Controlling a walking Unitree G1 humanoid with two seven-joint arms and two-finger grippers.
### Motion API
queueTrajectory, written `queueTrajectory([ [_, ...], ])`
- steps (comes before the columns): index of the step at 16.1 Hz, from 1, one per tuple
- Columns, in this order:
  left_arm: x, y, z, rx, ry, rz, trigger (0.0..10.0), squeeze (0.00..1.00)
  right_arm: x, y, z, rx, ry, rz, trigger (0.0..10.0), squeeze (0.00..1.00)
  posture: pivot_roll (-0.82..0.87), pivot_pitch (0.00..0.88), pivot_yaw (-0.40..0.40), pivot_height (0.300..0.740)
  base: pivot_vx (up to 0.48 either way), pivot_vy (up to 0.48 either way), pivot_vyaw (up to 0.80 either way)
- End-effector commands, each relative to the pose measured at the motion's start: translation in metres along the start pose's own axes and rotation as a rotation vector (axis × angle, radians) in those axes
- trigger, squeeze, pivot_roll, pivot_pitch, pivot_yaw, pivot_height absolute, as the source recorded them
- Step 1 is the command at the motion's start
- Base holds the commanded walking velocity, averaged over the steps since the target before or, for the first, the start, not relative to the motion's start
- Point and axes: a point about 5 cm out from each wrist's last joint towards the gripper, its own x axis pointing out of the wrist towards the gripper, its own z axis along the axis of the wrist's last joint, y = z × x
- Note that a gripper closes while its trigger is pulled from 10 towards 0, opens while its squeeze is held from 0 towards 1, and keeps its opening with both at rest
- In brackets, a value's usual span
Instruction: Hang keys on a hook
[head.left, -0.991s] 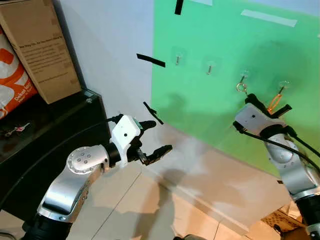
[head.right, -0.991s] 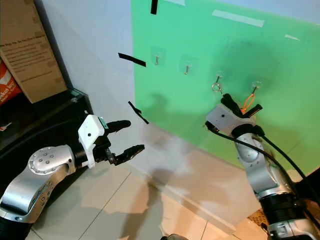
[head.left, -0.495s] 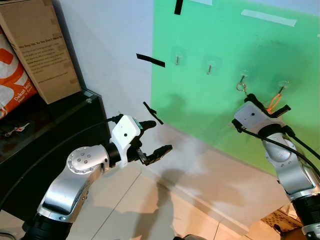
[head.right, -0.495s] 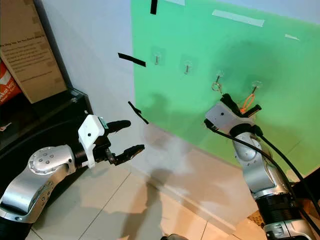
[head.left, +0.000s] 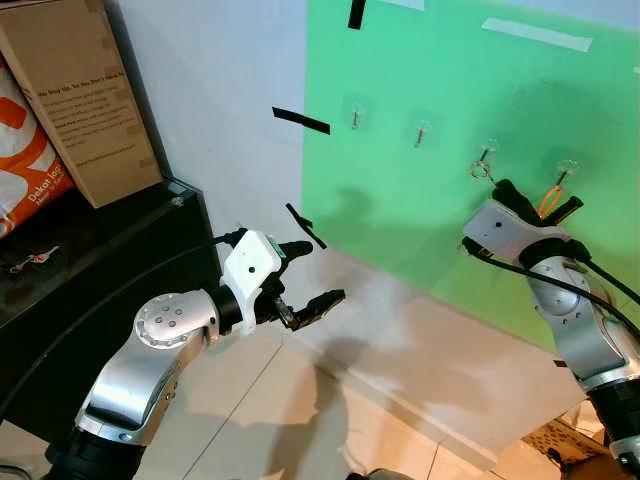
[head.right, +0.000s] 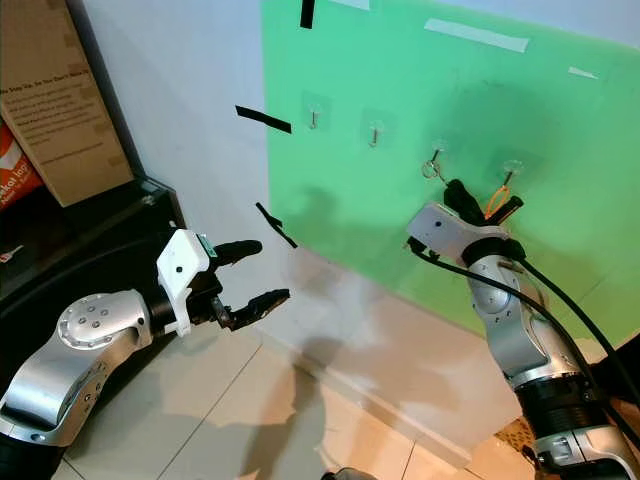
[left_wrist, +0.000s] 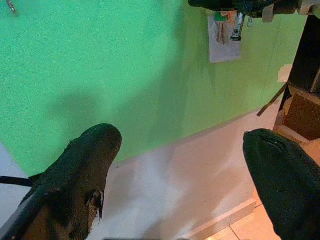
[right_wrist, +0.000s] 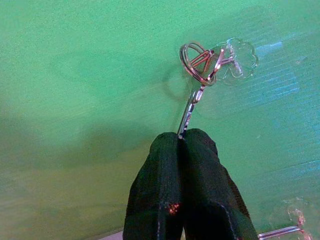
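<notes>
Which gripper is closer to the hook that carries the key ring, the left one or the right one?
The right. The right gripper is just below the hook, pinching the keys whose ring is at it. The left gripper hangs open far off, low near the black cabinet.

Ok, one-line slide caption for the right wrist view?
Right gripper, shut on a key, brings its key ring to the clear hook on the green board.

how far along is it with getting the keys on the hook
Nearly there. Done: the right gripper has brought the keys up to the green board, and the key ring lies right at a clear hook. In hand: its fingers are shut on the key's shaft. Left: confirm the ring is seated, let go and back away. The left gripper hangs open, away from the wall.
</notes>
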Motion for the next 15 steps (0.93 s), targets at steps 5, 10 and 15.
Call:
queueTrajectory([
  [5,0.001,-0.001,0.004,0.024,-0.006,-0.002,10.0,0.00,0.001,0.000,-0.003,0.043,0.022,0.031,10.0,0.21,-0.05,0.000,-0.039,0.740,0.000,0.000,0.00],
  [10,0.001,-0.002,0.003,0.024,-0.007,-0.005,10.0,0.00,-0.001,0.003,-0.005,0.096,0.040,0.050,10.0,1.00,-0.05,0.000,-0.039,0.740,0.000,0.000,0.00],
  [15,0.001,-0.002,0.003,0.021,-0.007,-0.004,10.0,0.00,-0.004,0.008,-0.007,0.151,0.065,0.065,10.0,1.00,-0.05,0.000,-0.041,0.740,0.000,0.000,0.00],
])
